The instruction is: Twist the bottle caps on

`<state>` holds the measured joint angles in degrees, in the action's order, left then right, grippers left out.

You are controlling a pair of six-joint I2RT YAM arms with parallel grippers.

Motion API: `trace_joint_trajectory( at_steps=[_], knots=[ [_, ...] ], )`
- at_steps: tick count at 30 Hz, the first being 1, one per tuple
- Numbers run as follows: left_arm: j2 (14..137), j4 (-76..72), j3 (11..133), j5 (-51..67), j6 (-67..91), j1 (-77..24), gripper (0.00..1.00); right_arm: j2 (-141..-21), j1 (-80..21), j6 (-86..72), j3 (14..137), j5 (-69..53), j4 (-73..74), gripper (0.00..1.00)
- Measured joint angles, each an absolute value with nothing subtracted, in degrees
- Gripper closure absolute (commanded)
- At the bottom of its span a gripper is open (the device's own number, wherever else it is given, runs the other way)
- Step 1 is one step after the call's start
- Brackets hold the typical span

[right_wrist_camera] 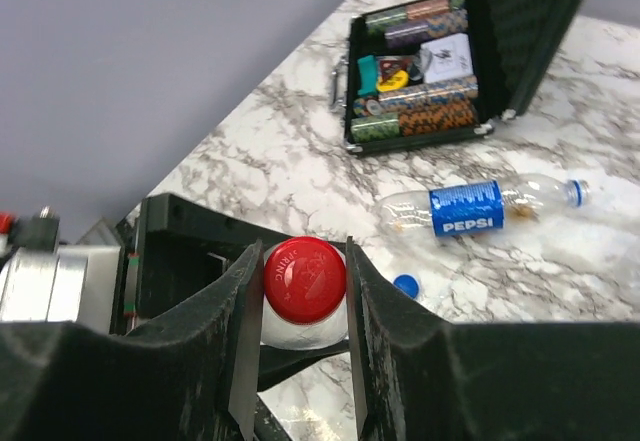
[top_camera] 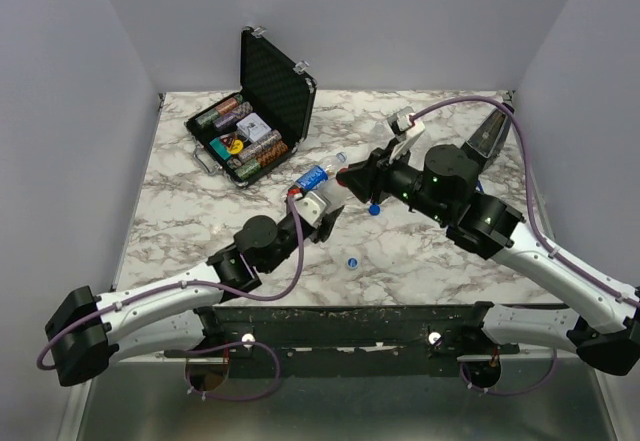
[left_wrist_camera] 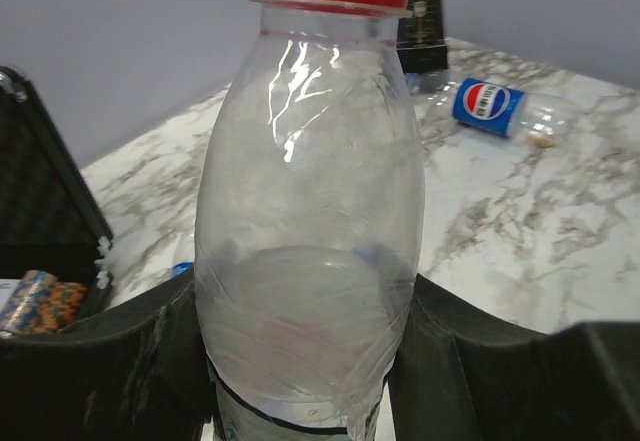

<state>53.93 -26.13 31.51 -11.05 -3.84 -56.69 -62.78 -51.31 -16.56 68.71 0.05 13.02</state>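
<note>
Gripping bottle (left_wrist_camera: 305,211) w/ L gripper (left_wrist_camera: 302,361), R gripper (right_wrist_camera: 303,296) pinching red cap (right_wrist_camera: 305,279); marble tabletop (right_wrist_camera: 300,151) below R fingers (right_wrist_camera: 235,331), grey walls (right_wrist_camera: 150,61) beyond.

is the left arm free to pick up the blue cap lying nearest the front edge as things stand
Probably not yet. The blue cap lies in the open with nothing over it, but the left tool is clamped around the clear bottle, so it would have to let go first.
</note>
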Motion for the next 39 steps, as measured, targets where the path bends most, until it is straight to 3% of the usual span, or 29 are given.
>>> trace_joint_trajectory(
  at_steps=[3,10,12,17,24,30,39],
  knots=[
    [56.88,-29.17,31.51,-19.09,-7.79,-59.92,0.39,-63.11,-52.99,-20.34,68.27,7.29,13.28,0.63],
    [60.66,-31.88,33.32,-28.45,-11.18,-62.85,0.39,-62.39,-53.69,-23.51,68.18,13.02,14.74,0.24],
    [59.94,-29.82,34.33,-28.36,-9.85,-62.46,0.39,-61.01,-53.49,-21.93,68.18,12.58,15.18,0.2],
    [54.98,-21.96,34.87,-20.08,-4.34,-55.4,0.4,-56.42,-48.14,-16.58,69.3,1.89,14.72,0.19],
    [51.64,-17.56,34.81,4.34,1.48,-44.62,0.44,-53.12,-35.07,-9.43,67.51,-23.27,8.62,0.19],
    [53.41,-19.42,34.83,22.81,5.56,-40.95,0.44,-54.94,-34.48,0.54,65.71,-41.82,7.01,0.21],
    [54.83,-22.65,34.92,36.4,8.38,-40.45,0.44,-57.14,-34.04,7.77,65.28,-51.4,6.33,0.25]
  ],
)
